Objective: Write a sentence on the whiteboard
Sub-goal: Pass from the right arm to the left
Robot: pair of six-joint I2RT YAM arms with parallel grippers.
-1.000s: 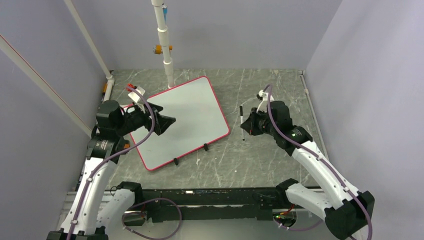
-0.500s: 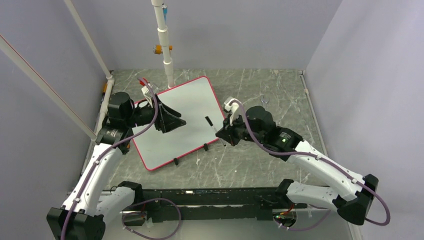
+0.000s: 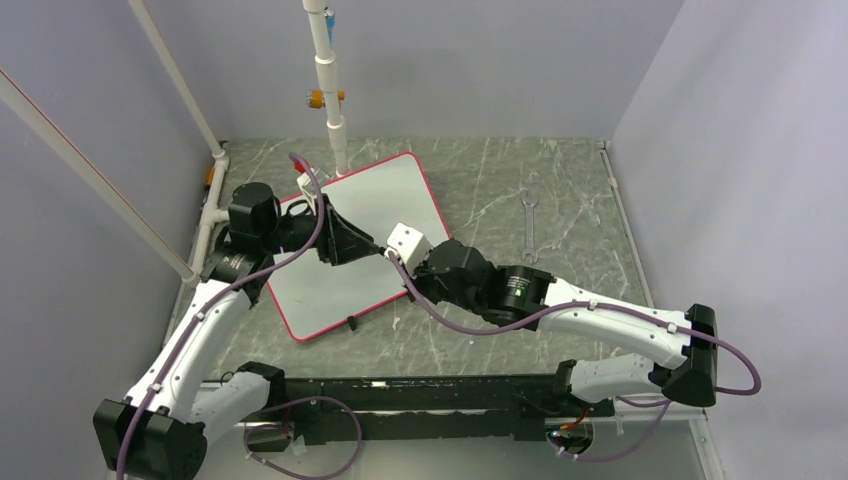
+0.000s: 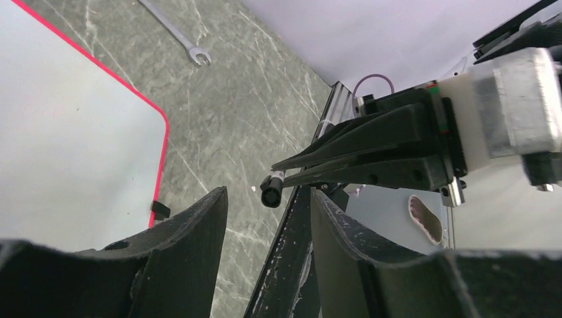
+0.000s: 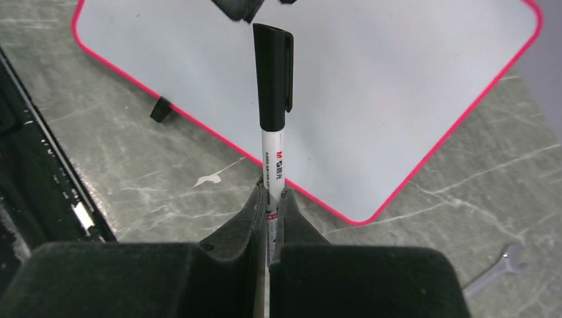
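Note:
The whiteboard (image 3: 385, 195) lies flat at the left middle, white with a red rim. No lettering shows on it. My right gripper (image 3: 398, 262) reaches over its near right edge and is shut on a slim marker pen (image 5: 272, 99), capped, black cap pointing away from the fingers (image 5: 291, 212). My left gripper (image 3: 372, 247) is open above the board, facing the right one. In the left wrist view the cap end (image 4: 270, 192) sits just beyond the gap between my left fingers (image 4: 192, 245). The board also shows in the left wrist view (image 4: 66, 132) and the right wrist view (image 5: 397, 79).
A metal wrench (image 3: 528, 225) lies on the grey marbled table right of the board; it also shows in the left wrist view (image 4: 175, 33). A small black clip (image 3: 352, 322) sits on the board's near edge. A white pole (image 3: 330, 90) stands behind the board.
My right gripper took the marker from the table right of the board and swung left with it to the board's near edge. My left gripper moved right to face it. The wrench came into view.

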